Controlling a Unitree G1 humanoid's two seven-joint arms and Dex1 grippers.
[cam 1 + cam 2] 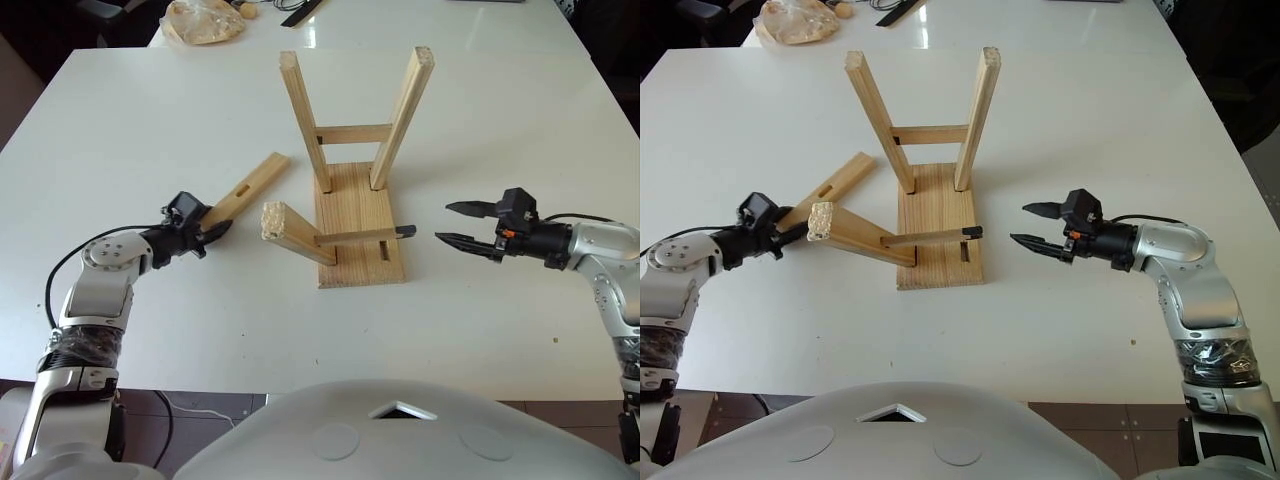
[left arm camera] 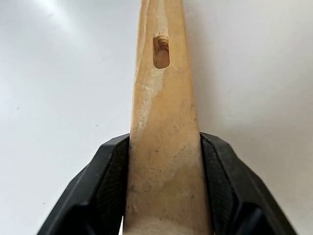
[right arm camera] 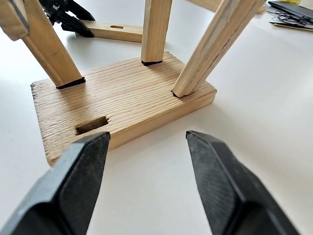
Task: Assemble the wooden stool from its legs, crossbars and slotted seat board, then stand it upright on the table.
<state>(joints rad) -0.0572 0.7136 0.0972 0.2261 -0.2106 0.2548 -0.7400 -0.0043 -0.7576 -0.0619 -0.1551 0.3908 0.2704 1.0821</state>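
The slotted seat board [image 1: 355, 205] lies flat mid-table. Two legs [image 1: 305, 120] [image 1: 402, 115] stand in its far slots, joined by a crossbar [image 1: 353, 133]. A third leg [image 1: 298, 233] leans leftward out of the near left slot, and a second crossbar [image 1: 362, 236] sticks out of it to the right. The near right slot [image 3: 91, 125] is empty. A loose fourth leg [image 1: 250, 187] lies on the table left of the board, mortise hole [image 2: 160, 51] facing up. My left gripper [image 1: 212, 230] is shut on its near end. My right gripper [image 1: 455, 225] hovers open just right of the board.
A plastic bag [image 1: 203, 22] with something pale inside and a dark object [image 1: 300, 10] lie at the table's far edge. White table [image 1: 520, 120] spreads wide to the right and left of the stool parts.
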